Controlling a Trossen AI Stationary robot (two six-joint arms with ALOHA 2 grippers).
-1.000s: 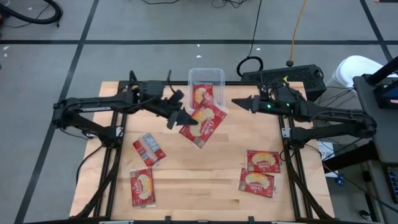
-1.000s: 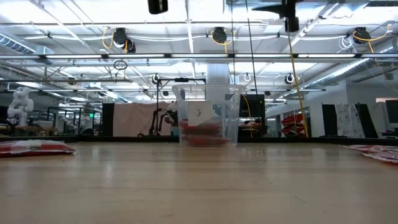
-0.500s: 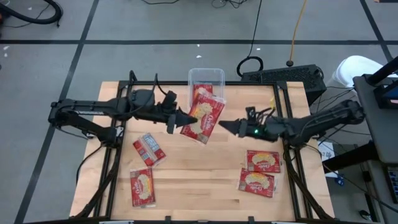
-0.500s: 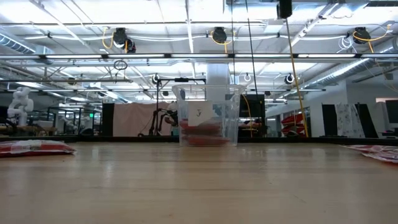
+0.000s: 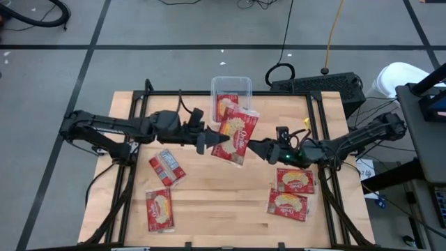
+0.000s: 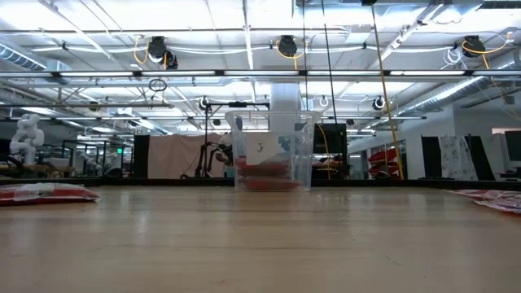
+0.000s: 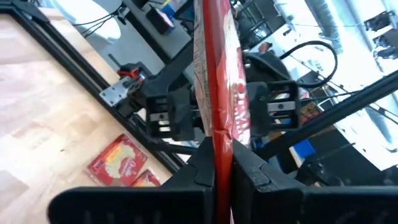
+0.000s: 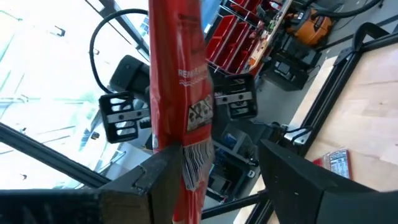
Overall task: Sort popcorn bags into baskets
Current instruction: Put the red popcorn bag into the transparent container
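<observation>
My left gripper [image 5: 209,139] is shut on a red popcorn bag [image 5: 235,135] in the air over the table's middle, face up and tilted. My right gripper [image 5: 261,148] is open at the bag's right edge, and in the right wrist view one finger [image 8: 155,177] stands on each side of the bag's crimped end [image 8: 198,158]. The clear basket [image 5: 240,85] stands at the far edge with a red bag [image 5: 226,106] lying inside. Several other bags lie flat on the table: two near left [image 5: 167,166] [image 5: 159,209] and two near right [image 5: 295,180] [image 5: 288,204]. My left gripper pinches the bag's left edge [image 7: 219,140] between its two fingers, coming level from the table's left. The bag is lifted clear of the table and reaches away from the fingers toward the right arm. My right gripper: the crimped end lies close to one finger, and I cannot tell whether it touches.
The low view shows the basket [image 6: 269,159] at the far edge and flat bags at the far left [image 6: 45,192] and right [image 6: 492,198]; neither gripper shows there. Bare wood lies between the bag pairs, under the held bag.
My right gripper swung from beside the basket toward the near edge and in to the held bag's right edge. My left gripper carried the bag a little to the right, and the bag turned more upright in the high view. The left gripper stayed shut on it.
</observation>
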